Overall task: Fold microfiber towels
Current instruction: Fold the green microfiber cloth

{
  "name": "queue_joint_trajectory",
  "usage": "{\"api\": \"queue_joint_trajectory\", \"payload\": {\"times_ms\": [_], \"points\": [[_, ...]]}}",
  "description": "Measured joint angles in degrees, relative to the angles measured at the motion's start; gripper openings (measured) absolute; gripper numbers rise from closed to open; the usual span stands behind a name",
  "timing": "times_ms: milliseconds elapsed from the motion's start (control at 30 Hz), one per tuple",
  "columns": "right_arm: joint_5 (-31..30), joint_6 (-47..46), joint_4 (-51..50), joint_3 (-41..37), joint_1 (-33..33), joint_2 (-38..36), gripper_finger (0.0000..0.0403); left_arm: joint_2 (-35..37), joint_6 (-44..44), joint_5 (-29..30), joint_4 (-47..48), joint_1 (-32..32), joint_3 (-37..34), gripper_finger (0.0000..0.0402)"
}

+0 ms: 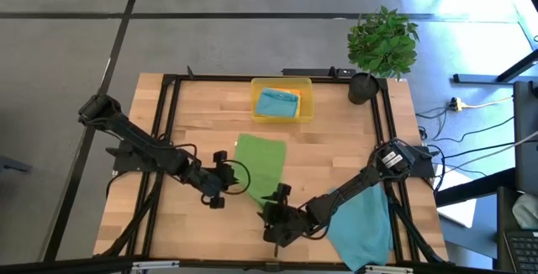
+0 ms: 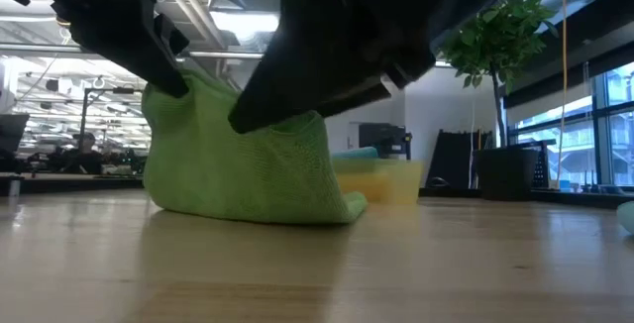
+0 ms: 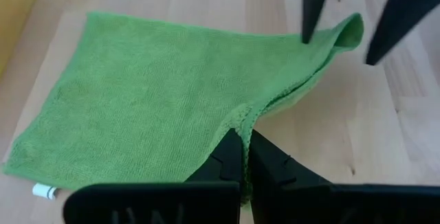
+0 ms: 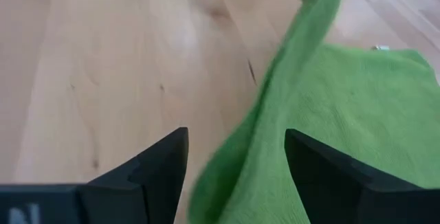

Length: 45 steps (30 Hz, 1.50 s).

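Note:
The green microfiber towel lies on the wooden table, its far part flat. My left gripper is shut on the towel's near left corner, which stands raised. My right gripper is open at the near right corner. Its fingers stand on either side of the towel's raised near edge, which slopes up toward the left gripper. A teal-blue towel lies under the right arm at the near right. My left gripper pinches the green towel's near left corner between its two shut fingers, coming slanting down from the table's left. The corner is lifted and the cloth slopes down from it; the towel's far part rests on the table. I cannot tell whether my right gripper touches the edge between its fingers.
A translucent yellow tray at the far middle holds a teal-blue towel and an orange one. A potted plant stands at the far right corner. Bare wood lies to the near left.

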<state>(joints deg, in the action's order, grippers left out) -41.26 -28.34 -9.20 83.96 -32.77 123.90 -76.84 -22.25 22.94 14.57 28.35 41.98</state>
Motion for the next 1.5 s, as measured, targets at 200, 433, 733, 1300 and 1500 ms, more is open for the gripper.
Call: {"api": "queue_joint_trajectory", "payload": {"times_ms": [200, 433, 733, 1300, 1500], "points": [[-0.8, -3.0, -4.9, 0.0, 0.0, 0.0, 0.0243, 0.0, 0.1, -0.2, 0.2, -0.2, 0.0, 0.0000], [0.6, -4.4, -8.6, 0.0, -0.8, 0.0, 0.0213, 0.0, 0.1, -0.2, 0.5, -0.2, 0.0, 0.0000], [-2.2, -4.4, -9.7, 0.0, -2.3, 0.0, 0.0143, 0.0, 0.0, -0.2, 1.7, -0.2, 0.0, 0.0000], [-1.0, -4.4, -4.4, 0.0, -4.5, 0.0, 0.0006, 0.0, -0.7, -3.5, 5.8, 6.4, 0.0, 0.0000], [4.4, -4.5, 4.6, 0.0, -5.0, 0.0, 0.0005, -1.3, -6.0, -4.5, 2.8, 15.2, 0.1, 0.0000]]}}
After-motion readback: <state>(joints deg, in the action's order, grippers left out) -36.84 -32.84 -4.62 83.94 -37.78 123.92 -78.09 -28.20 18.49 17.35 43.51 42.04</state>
